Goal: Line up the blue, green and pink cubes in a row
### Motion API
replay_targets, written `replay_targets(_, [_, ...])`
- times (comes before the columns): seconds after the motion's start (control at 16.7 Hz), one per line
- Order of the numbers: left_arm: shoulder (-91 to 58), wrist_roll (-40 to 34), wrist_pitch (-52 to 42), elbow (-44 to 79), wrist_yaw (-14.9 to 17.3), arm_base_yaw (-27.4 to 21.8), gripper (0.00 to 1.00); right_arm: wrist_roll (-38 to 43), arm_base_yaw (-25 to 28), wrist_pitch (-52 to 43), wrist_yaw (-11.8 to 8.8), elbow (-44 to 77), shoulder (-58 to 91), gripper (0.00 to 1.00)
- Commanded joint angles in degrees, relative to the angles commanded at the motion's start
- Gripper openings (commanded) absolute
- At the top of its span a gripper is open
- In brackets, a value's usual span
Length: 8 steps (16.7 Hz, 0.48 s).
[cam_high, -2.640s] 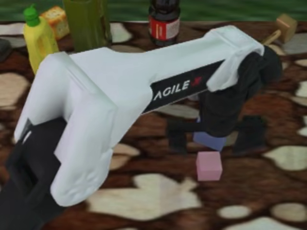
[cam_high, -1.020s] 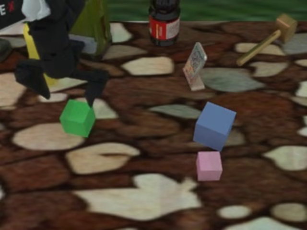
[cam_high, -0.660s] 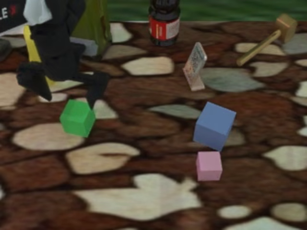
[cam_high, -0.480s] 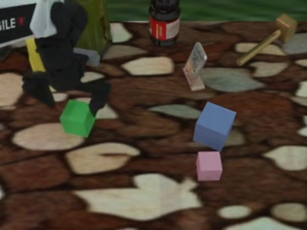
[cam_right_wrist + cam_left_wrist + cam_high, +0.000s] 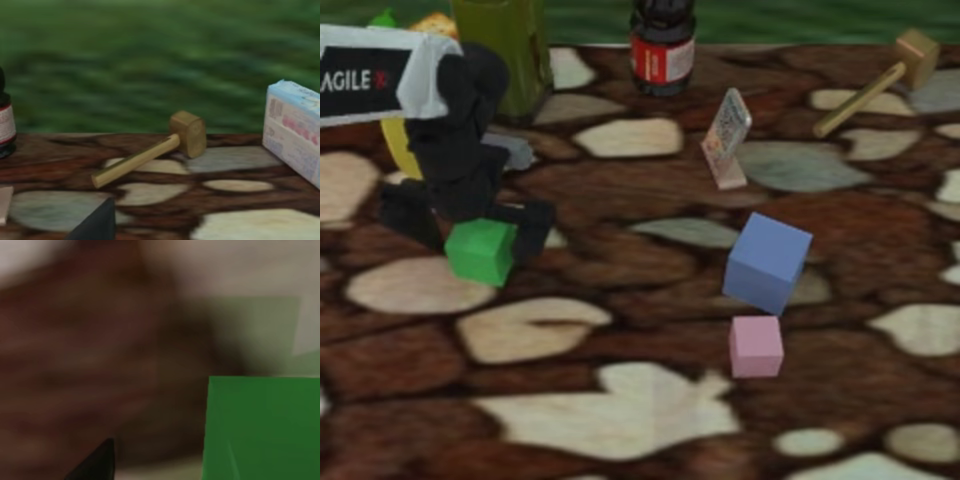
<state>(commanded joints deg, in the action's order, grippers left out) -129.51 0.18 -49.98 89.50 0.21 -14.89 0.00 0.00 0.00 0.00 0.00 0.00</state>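
Note:
On the table's left the green cube (image 5: 482, 255) sits with my left gripper (image 5: 470, 232) lowered over it, open, one black finger on each side. The left wrist view shows the green cube (image 5: 262, 430) close up, apart from one fingertip (image 5: 97, 462). The blue cube (image 5: 767, 262) rests right of centre, turned slightly askew. The pink cube (image 5: 756, 346) lies just in front of it, close by. My right arm is out of the top view; its gripper (image 5: 145, 232) is open, away from the cubes, with one fingertip (image 5: 97, 222) showing.
Along the back stand a yellow bottle (image 5: 395, 155), a green bottle (image 5: 505, 50) and a dark red-labelled bottle (image 5: 662, 45). A small upright card box (image 5: 725, 135) and a wooden mallet (image 5: 875, 75) lie behind the blue cube. The right wrist view shows the mallet (image 5: 155, 150) and a white box (image 5: 292, 132).
My left arm has left the blue cube beside the pink one, swung to the table's left and come down until its open fingers straddle the green cube.

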Motion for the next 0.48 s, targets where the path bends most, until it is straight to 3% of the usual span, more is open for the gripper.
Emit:
replay_targets(0.06, [0.00,0.00,0.00,0.00,0.00,0.00,1.00,0.00,0.00,0.00,0.00,0.00,0.00,1.00])
replay_targets(0.48, [0.00,0.00,0.00,0.00,0.00,0.00,0.47,0.00,0.00,0.00,0.00,0.00,0.00,1.00])
